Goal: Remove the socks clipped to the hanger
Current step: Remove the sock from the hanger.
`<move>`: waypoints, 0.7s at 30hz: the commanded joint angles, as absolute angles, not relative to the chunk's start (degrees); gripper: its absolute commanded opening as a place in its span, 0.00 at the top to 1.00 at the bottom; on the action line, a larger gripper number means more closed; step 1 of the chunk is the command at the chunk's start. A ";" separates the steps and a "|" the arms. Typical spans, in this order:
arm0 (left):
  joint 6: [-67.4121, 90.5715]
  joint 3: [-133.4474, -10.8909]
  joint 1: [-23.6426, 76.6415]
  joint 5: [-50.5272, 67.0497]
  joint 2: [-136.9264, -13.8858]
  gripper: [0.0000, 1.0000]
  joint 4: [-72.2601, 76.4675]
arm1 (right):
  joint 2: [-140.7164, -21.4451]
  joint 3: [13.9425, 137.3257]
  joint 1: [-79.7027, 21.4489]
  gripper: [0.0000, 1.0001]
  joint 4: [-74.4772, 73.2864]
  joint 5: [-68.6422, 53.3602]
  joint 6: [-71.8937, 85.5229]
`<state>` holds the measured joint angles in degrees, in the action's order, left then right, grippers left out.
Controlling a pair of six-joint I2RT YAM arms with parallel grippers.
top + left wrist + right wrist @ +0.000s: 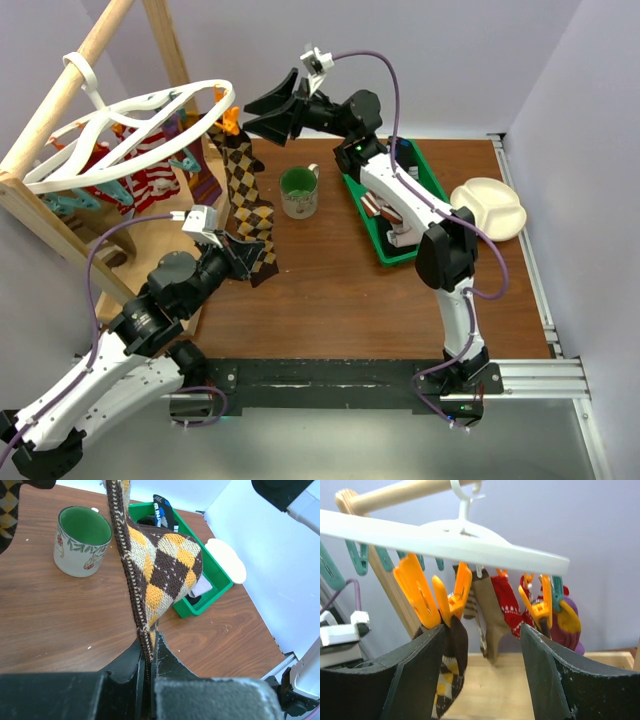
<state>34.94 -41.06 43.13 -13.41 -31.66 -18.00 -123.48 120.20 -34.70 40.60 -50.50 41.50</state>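
Left gripper (148, 656) is pressed shut on the lower end of the argyle sock (165, 565), which rises from it to an orange clip (451, 597). Right gripper (481, 630) is held spread just to the right of that clip on the hanger (470, 542). More socks (507, 605) hang beyond.

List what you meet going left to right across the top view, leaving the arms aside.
hanger → argyle sock → mug → green bin → white dish
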 commanded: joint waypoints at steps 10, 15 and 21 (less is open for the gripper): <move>34.72 -44.21 42.71 -11.16 -32.17 1.00 -16.88 | -126.30 129.46 -36.91 0.34 45.44 -47.03 46.85; 34.54 -44.38 42.71 -11.08 -31.90 1.00 -17.05 | -127.00 129.55 -37.18 0.34 45.18 -46.06 46.76; 34.19 -44.74 42.80 -10.99 -31.90 1.00 -16.96 | -128.32 131.13 -37.35 0.34 45.44 -45.35 47.90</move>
